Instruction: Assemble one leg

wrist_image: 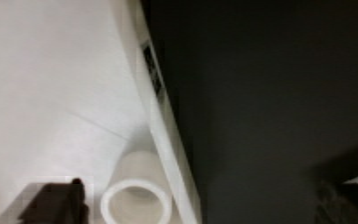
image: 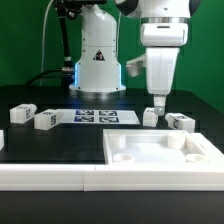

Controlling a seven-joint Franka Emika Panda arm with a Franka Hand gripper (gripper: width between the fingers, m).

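Several small white legs with tag marks lie on the black table: two at the exterior view's left (image: 22, 113) (image: 45, 120), and two at the right (image: 150, 116) (image: 180, 121). My gripper (image: 158, 101) hangs above the back edge of the large white slab (image: 160, 152). In the wrist view my gripper (wrist_image: 202, 195) is open and empty. One dark fingertip (wrist_image: 51, 202) shows over the slab (wrist_image: 51, 90), beside a round corner socket (wrist_image: 133, 202). No leg shows in the wrist view.
The marker board (image: 95, 117) lies flat in front of the robot's base (image: 97, 60). A low white rim (image: 50, 178) runs along the table's front edge. The slab's long edge (wrist_image: 158, 110) borders bare black table (wrist_image: 282, 90).
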